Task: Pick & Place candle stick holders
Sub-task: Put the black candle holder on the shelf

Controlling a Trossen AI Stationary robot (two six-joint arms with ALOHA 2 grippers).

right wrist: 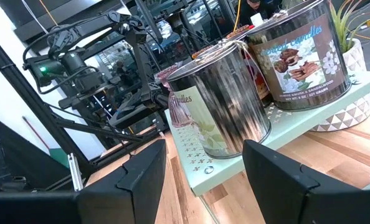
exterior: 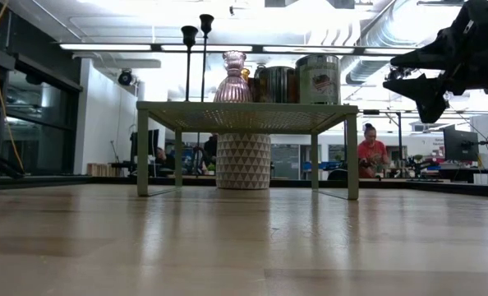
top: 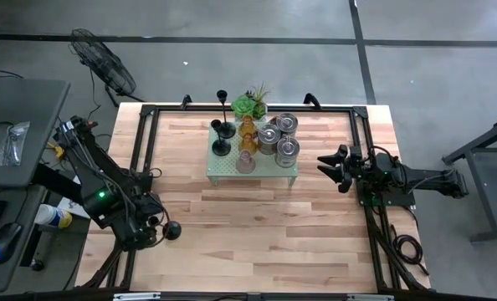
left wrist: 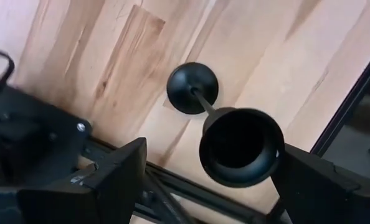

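Observation:
A black candle stick holder (top: 173,229) with a round base (left wrist: 192,88) and thin stem stands upright on the table near the left front. My left gripper (top: 161,227) is open, with its fingers on either side of the holder's cup (left wrist: 241,146). More holders stand on the pale green perforated stand (top: 223,171): two black ones (top: 222,127), two amber ones (top: 247,134), a pink glass one (top: 245,161) and silvery cans (top: 288,150). My right gripper (top: 328,167) is open and empty, in the air to the right of the stand, facing the cans (right wrist: 222,99). My left gripper has the cup's rim (left wrist: 278,149) close against one finger (left wrist: 316,180), and the other finger (left wrist: 119,171) stands well clear of it. I cannot tell whether the near finger touches the rim. The holder stands on its base on the table.
A green spiky potted plant (top: 250,104) stands behind the stand. A black metal frame (top: 248,109) runs around the table top. Bare wood lies between the stand and the near edge. A person (exterior: 371,152) sits in the room behind.

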